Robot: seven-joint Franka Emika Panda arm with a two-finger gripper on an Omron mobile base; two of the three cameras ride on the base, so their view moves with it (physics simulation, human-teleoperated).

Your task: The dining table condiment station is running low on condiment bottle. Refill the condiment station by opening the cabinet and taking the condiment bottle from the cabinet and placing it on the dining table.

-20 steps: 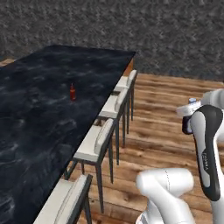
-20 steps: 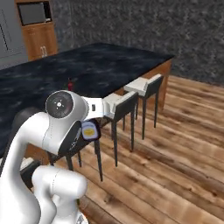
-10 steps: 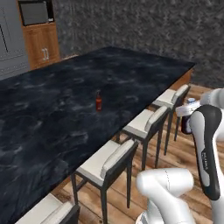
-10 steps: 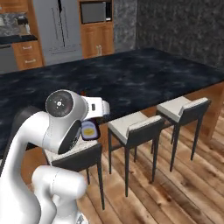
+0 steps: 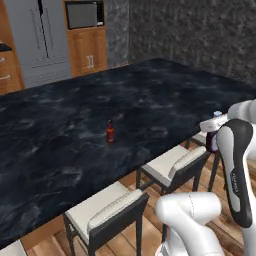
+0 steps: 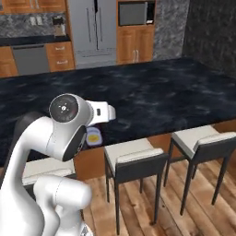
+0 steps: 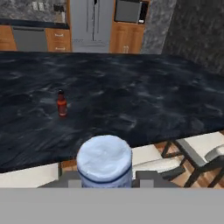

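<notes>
Walls: rough dark grey stone (image 5: 200, 30) behind and beside the kitchen.
Floor: warm brown wooden planks (image 6: 184, 216).
Seating: cushioned stools (image 6: 133, 159) on dark metal frames, in a row.
Far end: tall grey refrigerator (image 6: 94, 32), flanked by orange-brown cabinetry (image 6: 136, 46).
Appliances: built-in microwave (image 5: 85, 15); grey dishwasher (image 6: 28, 59) under a dark counter.
Light: even, soft, no strong shadows.

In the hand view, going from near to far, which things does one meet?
Pale blue cap of the bottle held in the gripper → white cushioned stool seat → near edge of the glossy black marble dining table → small red bottle with dark cap → grey double-door fridge on the far wall.
</notes>
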